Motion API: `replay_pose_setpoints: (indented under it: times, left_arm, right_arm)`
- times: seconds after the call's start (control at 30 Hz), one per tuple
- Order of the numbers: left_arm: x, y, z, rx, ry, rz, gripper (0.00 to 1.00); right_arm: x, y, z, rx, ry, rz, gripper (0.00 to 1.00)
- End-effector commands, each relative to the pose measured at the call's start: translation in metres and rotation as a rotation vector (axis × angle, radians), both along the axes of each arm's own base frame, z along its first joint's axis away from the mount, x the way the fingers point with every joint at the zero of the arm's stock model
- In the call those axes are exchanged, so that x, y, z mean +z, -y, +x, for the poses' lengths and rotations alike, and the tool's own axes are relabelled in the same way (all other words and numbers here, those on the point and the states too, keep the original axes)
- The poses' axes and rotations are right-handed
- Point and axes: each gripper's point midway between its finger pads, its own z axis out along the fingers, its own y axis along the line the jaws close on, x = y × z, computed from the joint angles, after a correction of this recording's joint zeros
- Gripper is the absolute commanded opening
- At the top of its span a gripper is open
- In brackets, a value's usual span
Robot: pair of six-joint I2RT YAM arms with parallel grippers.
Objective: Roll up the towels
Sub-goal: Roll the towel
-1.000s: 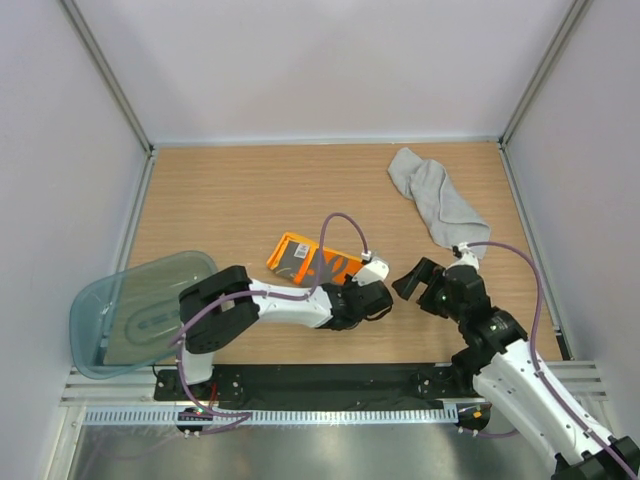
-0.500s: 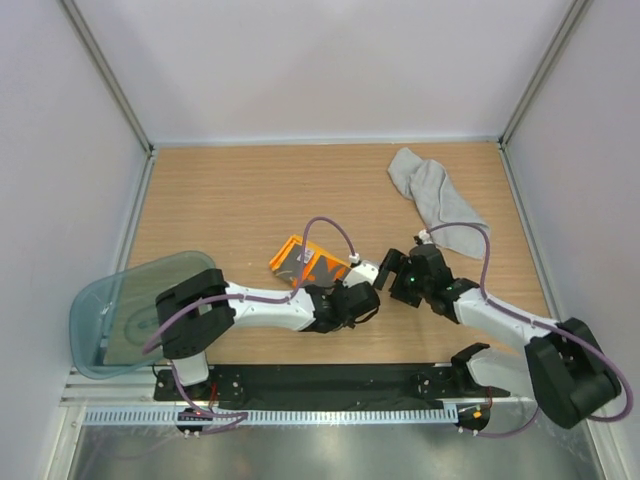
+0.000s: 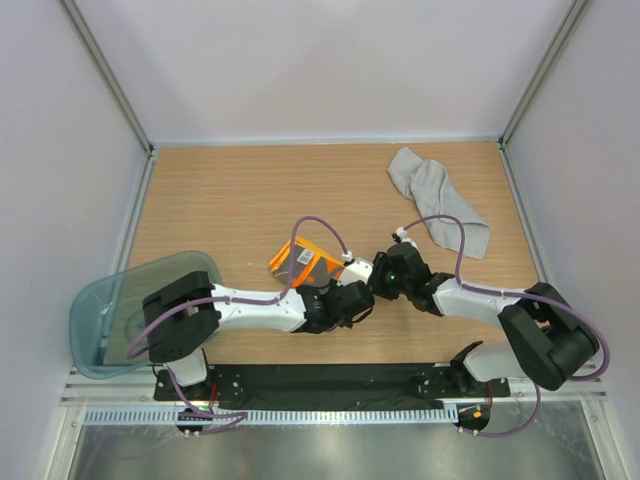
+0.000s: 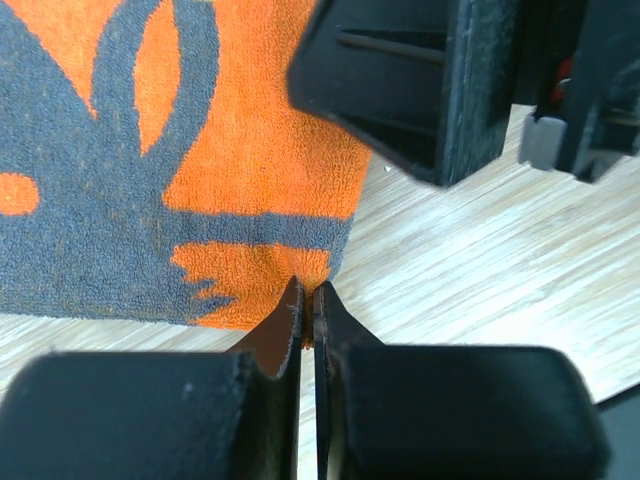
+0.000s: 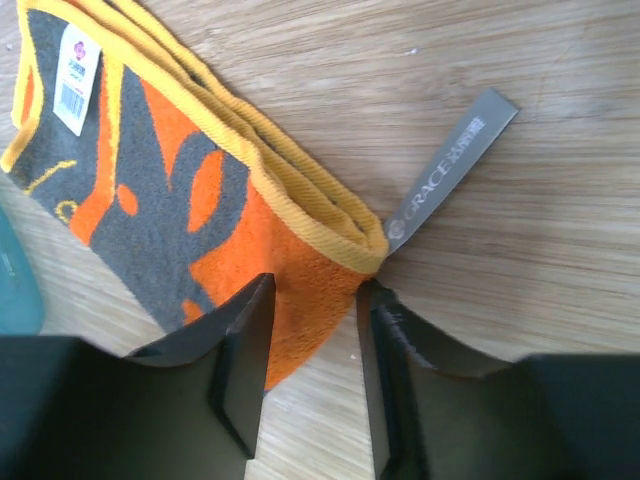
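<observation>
A teal tub (image 3: pixel 110 320) sits at the near left corner of the table (image 3: pixel 230 190). Mid-table, the left pincer (image 4: pixel 307 290) is closed tight, its tips at the near edge of the orange towel (image 4: pixel 230 150); I cannot tell whether any cloth is caught. The right pincer (image 5: pixel 312 285) stands half open astride that folded towel's right corner. The grey towel (image 3: pixel 435 200) lies crumpled at the far right, well apart.

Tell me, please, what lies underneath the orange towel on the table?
The orange towel lies folded flat on the wooden table; wood shows along its edges. Anything beneath is covered by the cloth.
</observation>
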Motion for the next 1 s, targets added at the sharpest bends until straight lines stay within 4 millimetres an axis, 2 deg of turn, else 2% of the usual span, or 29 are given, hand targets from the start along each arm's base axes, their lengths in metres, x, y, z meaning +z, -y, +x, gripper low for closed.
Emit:
replay_pose_setpoints:
  times: [0.0,0.2,0.33,0.4,0.57,0.6,0.67,0.7,0.77,0.8,0.87,0.97]
  left_arm:
    - [0.017,0.002,0.0,0.028,0.008,-0.066,0.01]
    - [0.02,-0.002,-0.001,0.042,0.009,-0.084,0.0]
    - [0.022,-0.003,-0.003,0.043,0.001,-0.093,0.01]
    - [0.023,-0.003,-0.005,0.044,-0.008,-0.105,0.01]
    - [0.03,0.0,-0.008,0.047,-0.021,-0.145,0.0]
    - [0.032,0.0,-0.008,0.048,-0.022,-0.15,0.01]
    - [0.035,0.001,-0.008,0.049,-0.026,-0.162,0.0]
    - [0.035,0.001,-0.009,0.048,-0.028,-0.164,0.01]
    - [0.038,0.002,-0.011,0.052,-0.036,-0.182,0.01]
    - [0.038,0.002,-0.011,0.053,-0.04,-0.186,0.01]
    - [0.041,0.004,-0.013,0.058,-0.053,-0.206,0.01]
    - [0.045,0.007,-0.016,0.068,-0.07,-0.242,0.01]
  right_arm:
    - [0.006,0.004,0.01,-0.03,0.043,-0.028,0.38]
    - [-0.001,0.003,0.012,-0.023,0.026,-0.046,0.15]
    - [0.0,0.003,0.012,-0.027,0.023,-0.048,0.04]
    - [-0.002,0.004,0.011,-0.024,0.015,-0.055,0.01]
    - [0.002,0.018,0.015,-0.06,0.017,-0.137,0.02]
    - [0.001,0.024,0.015,-0.066,0.019,-0.171,0.11]
    - [0.01,0.031,0.015,-0.077,0.03,-0.202,0.22]
    - [0.013,0.038,0.017,-0.099,0.042,-0.23,0.38]
    - [0.023,0.046,0.016,-0.111,0.052,-0.265,0.59]
    - [0.026,0.05,0.017,-0.12,0.061,-0.282,0.74]
    - [0.037,0.058,0.018,-0.136,0.079,-0.318,0.82]
    - [0.049,0.066,0.018,-0.145,0.098,-0.348,0.84]
